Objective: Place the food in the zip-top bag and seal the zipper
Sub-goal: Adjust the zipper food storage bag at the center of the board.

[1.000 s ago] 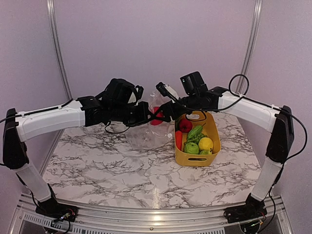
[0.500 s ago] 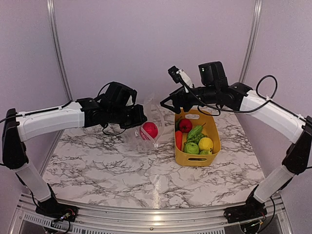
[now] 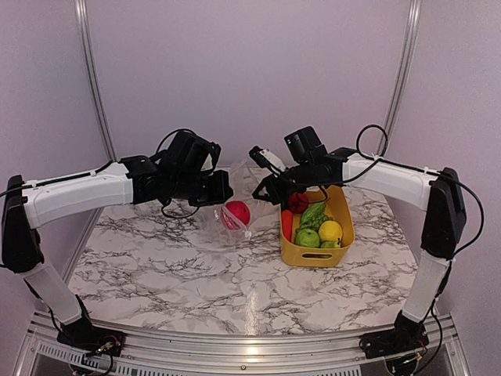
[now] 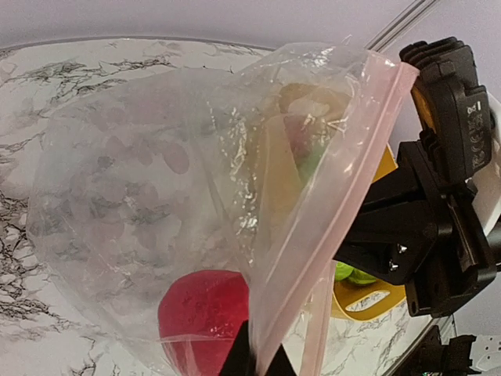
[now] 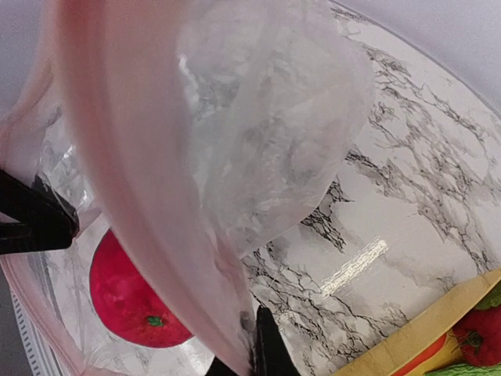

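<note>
The zip-top bag (image 3: 232,205) hangs between both grippers above the marble, its mouth held up. One red apple (image 3: 237,212) lies in its bottom, showing through the plastic (image 4: 203,313) (image 5: 133,301). My left gripper (image 3: 222,190) (image 4: 254,359) is shut on the bag's pinkish zipper (image 4: 337,196) edge. My right gripper (image 3: 266,193) (image 5: 252,354) is shut on the opposite zipper (image 5: 117,157) edge. The rest of the food sits in the yellow basket (image 3: 344,221): a red fruit (image 3: 297,202), a carrot (image 3: 286,225), a leafy piece (image 3: 313,213), a lemon (image 3: 330,231) and a green apple (image 3: 308,237).
The yellow basket stands on the marble table (image 3: 180,266) just right of the bag, under my right arm. Its rim (image 5: 438,329) shows at the lower right of the right wrist view. Purple walls close the back and sides.
The red apple dropped from my right gripper into the bag. That gripper rose away open, then came back down and shut on the bag's mouth edge. The left arm barely moved.
</note>
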Robot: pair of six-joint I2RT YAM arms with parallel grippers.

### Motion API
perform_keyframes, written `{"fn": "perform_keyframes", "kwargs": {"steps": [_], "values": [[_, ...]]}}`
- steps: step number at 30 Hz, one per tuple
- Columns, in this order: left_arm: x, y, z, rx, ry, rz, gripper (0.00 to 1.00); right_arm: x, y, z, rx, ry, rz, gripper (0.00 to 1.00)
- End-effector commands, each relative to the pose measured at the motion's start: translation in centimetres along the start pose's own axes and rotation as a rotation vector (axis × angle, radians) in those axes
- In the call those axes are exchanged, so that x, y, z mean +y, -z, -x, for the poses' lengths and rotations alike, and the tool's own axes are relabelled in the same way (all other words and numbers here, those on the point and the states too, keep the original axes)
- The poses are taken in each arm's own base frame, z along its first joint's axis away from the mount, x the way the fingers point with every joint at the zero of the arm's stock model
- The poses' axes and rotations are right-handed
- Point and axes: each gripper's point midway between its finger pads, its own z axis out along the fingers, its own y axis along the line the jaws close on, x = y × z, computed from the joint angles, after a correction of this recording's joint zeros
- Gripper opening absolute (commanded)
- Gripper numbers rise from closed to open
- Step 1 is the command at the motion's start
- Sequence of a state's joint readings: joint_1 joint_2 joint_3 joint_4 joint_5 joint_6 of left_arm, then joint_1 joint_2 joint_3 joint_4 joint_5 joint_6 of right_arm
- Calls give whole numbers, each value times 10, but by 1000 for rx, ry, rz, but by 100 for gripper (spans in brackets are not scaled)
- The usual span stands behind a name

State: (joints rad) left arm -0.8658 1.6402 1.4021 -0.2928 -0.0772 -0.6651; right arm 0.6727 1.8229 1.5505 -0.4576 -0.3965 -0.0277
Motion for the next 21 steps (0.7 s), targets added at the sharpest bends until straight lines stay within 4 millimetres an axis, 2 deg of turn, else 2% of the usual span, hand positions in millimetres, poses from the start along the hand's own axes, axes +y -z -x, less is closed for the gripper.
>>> {"fn": "perform_keyframes", "kwargs": {"steps": [1,3,5,9,10,14,17,19,20,21], "values": [[23,25,15,-35,-64,170,16,8,21,25,-53,-12,49,0],[38,26,14,-22,-91,262,23,14,29,29,-69,-36,75,0],[45,23,10,6,-117,299,22,21,35,32,-85,-52,100,0],[57,22,7,28,-148,389,2,21,42,34,-96,-82,89,0],[59,25,9,25,-160,418,0,18,44,35,-98,-89,71,0],[56,44,29,-24,-198,476,0,14,58,39,-106,-111,45,0],[51,57,43,-42,-221,495,0,19,65,41,-94,-104,62,0],[41,59,45,-30,-227,449,0,28,69,46,-108,-76,106,0],[38,59,44,-21,-227,431,0,38,72,49,-107,-60,164,0],[36,60,43,-11,-226,420,0,47,74,51,-106,-48,215,4]]}}
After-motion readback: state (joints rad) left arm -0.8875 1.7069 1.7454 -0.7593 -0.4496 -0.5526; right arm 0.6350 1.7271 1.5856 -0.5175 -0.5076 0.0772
